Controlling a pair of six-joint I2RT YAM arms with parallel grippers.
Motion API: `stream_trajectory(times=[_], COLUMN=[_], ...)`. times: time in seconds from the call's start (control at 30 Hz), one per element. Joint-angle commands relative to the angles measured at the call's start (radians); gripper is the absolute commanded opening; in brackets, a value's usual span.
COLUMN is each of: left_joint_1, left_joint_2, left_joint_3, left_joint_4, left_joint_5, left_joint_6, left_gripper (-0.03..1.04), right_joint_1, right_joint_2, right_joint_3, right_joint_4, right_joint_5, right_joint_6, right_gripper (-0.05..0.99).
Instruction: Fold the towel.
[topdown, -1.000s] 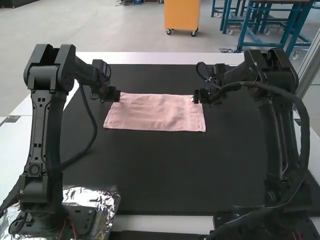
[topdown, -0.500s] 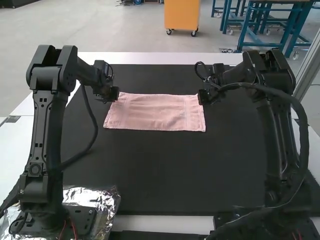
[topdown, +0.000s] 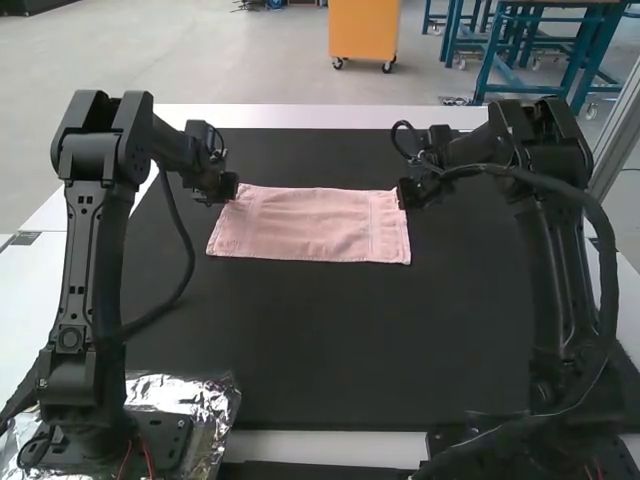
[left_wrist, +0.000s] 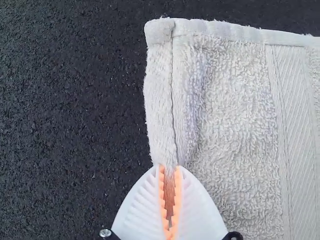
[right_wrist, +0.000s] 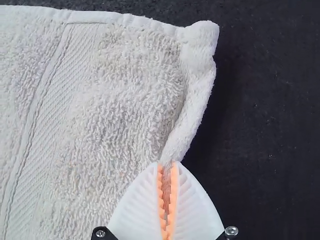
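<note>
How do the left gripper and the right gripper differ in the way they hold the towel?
The left gripper pinches the towel at its left side, while the right gripper pinches it at its right side. Beside the left gripper the held edge runs almost straight, with a stitched line leading to the fingertips; at the right gripper the edge curves and looks rolled over. Both grippers are closed on cloth near a far corner.

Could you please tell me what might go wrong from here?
The left tool pinches only a thin strip at one side of the towel, so the cloth might slip out during lifting. The right tool likewise holds just the opposite edge; if the two lift unevenly, the fold could come out skewed.
</note>
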Motion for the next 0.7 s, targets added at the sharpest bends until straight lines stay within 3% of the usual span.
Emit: stream_trajectory(times=[0.0, 0.13, 0.27, 0.43, 0.67], left_joint_1=[0.019, 0.028, 0.043, 0.071, 0.077], left_joint_2=[-0.072, -0.113, -0.139, -0.182, -0.277], left_joint_3=[0.038, 0.032, 0.03, 0.016, -0.063], left_joint_4=[-0.012, -0.045, -0.111, -0.164, -0.201], left_joint_5=[0.043, 0.046, 0.078, 0.078, 0.078], left_joint_6=[-0.001, -0.001, 0.0, 0.005, 0.037], left_gripper=[0.02, 0.02, 0.02, 0.02, 0.02], right_joint_1=[-0.036, -0.058, -0.075, -0.082, -0.082], right_joint_2=[-0.089, -0.135, -0.18, -0.238, -0.342], right_joint_3=[0.024, 0.015, -0.008, -0.06, -0.188], right_joint_4=[-0.028, -0.085, -0.092, -0.124, -0.129], right_joint_5=[-0.04, -0.085, -0.103, -0.139, -0.168], right_joint_6=[0.013, 0.009, 0.01, 0.004, 0.002], right_gripper=[-0.02, -0.02, -0.02, -0.02, -0.02])
